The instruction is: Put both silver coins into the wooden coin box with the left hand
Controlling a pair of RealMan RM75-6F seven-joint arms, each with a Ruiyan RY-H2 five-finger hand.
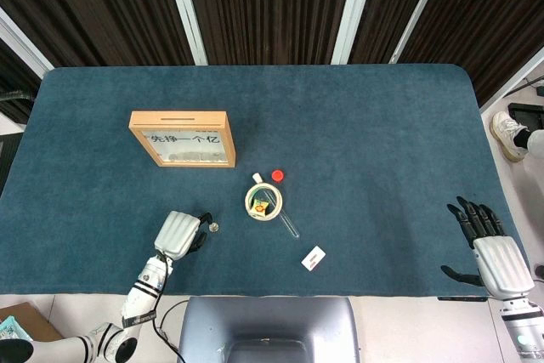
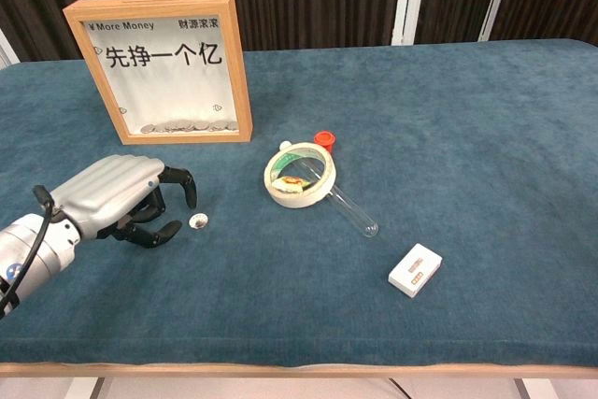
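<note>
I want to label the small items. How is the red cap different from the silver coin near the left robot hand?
The red cap is red and raised from the cloth; the silver coin is pale and flat. The cap lies beside the tape roll; the coin lies just off the left robot hand fingertips. Both are small and round.

Looks like a robot test lab or demo room rather than a home. Staged on a surface point(image 1: 382, 125) covered in dark teal felt, backed at 12 o'clock by dark slatted wall panels point(image 1: 263, 6) with white strips between them. Shows a grey chair back point(image 1: 268, 329) at 6 o'clock and a bystander's sneaker point(image 1: 508, 132) on pale floor at 3 o'clock.
</note>
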